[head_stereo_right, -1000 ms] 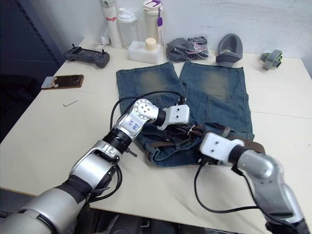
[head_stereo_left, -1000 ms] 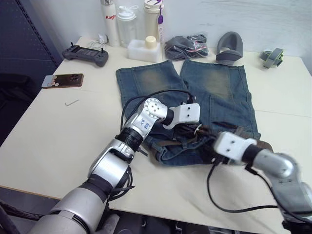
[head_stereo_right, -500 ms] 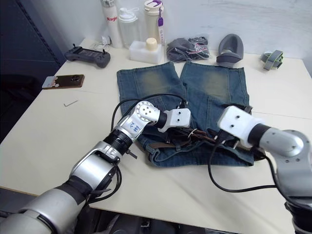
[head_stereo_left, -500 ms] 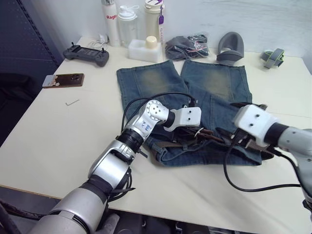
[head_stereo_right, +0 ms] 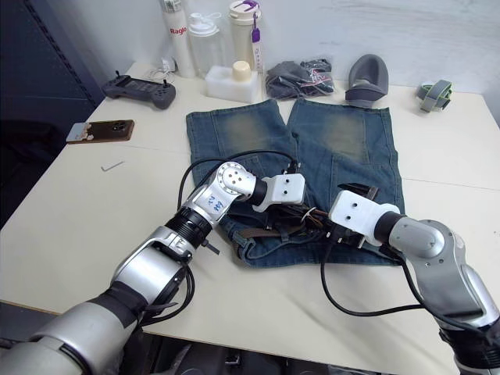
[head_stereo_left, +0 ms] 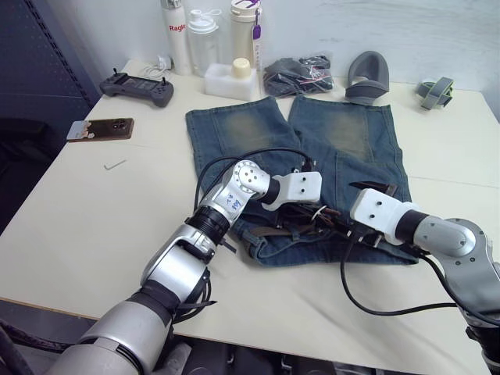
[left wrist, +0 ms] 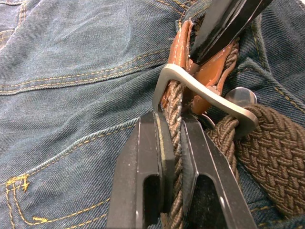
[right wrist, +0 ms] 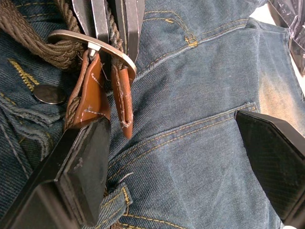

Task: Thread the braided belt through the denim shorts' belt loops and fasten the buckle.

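**Belt pinched at the buckle, shorts flat on the table**

At far left of the table (head_stereo_left: 70, 226): a black game controller (head_stereo_left: 137, 86), a phone (head_stereo_left: 100, 129), a small grey hex key. At the back: three bottles, the first one (head_stereo_left: 176, 35) marked with red letters "Ragi", cut by the edge; beside them a white box (head_stereo_left: 231, 80) and a dark cloth bundle (head_stereo_left: 298, 75).

In the middle: denim shorts (head_stereo_left: 344, 148), legs away from the robot, waistband bunched near the front edge. Left gripper (left wrist: 174, 143) clamped on the braided belt (left wrist: 267, 157), just behind the buckle (left wrist: 200, 90), brown leather tabs passing through the frame.

To the right: right gripper (right wrist: 181, 148) spread wide over the denim, one finger (right wrist: 86, 167) touching the leather end. Far right: a grey cap (head_stereo_left: 367, 76), a strap roll (head_stereo_left: 435, 91).
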